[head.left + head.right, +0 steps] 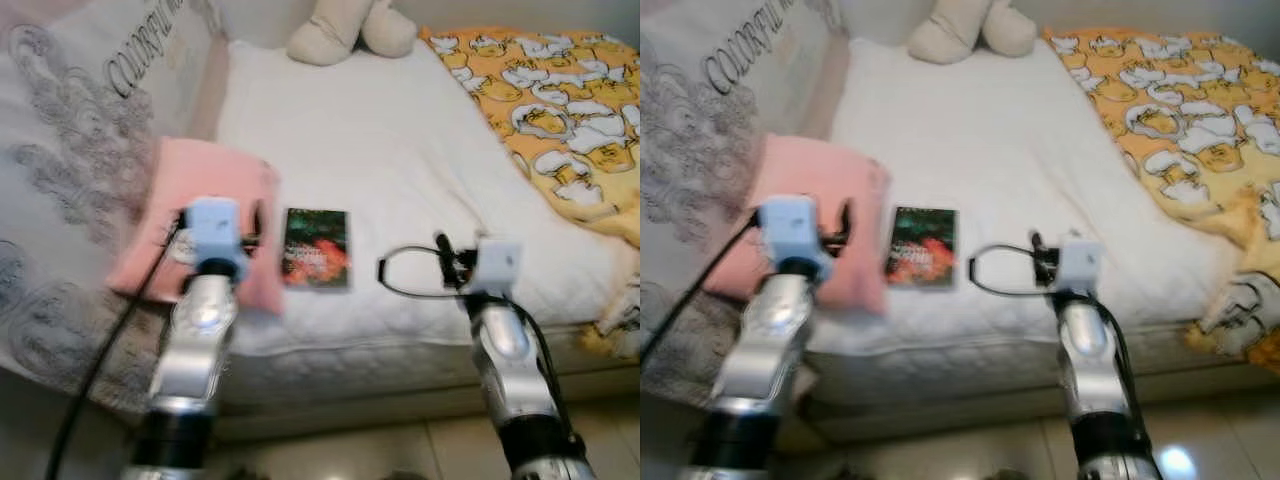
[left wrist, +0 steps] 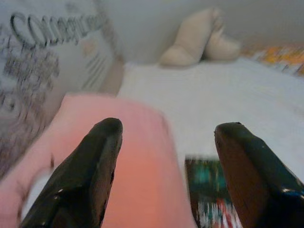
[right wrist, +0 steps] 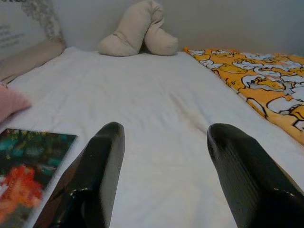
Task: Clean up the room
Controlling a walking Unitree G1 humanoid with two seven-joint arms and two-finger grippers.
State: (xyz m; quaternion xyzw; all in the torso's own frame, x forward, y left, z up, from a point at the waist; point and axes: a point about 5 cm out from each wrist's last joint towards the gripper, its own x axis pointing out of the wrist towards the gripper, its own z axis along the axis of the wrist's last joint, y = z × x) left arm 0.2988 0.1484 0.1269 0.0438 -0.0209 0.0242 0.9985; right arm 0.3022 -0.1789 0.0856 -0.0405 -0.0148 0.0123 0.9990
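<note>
**Both grippers spread over the bed's near edge**

Open white quilted mattress is seen at 12 o'clock, bounded by an orange-and-white patterned blanket at 2 o'clock. A dark rectangular book with a red-and-green cover lies flat between the grippers. The left gripper, fingers apart, hovers above a soft pink pillow. The right gripper is likewise spread. The beige plush toy is cut off at the top.

Soft, even indoor light filled the frames; head views were mildly blurred, the left wrist view smeared, floor glare bottom right
</note>
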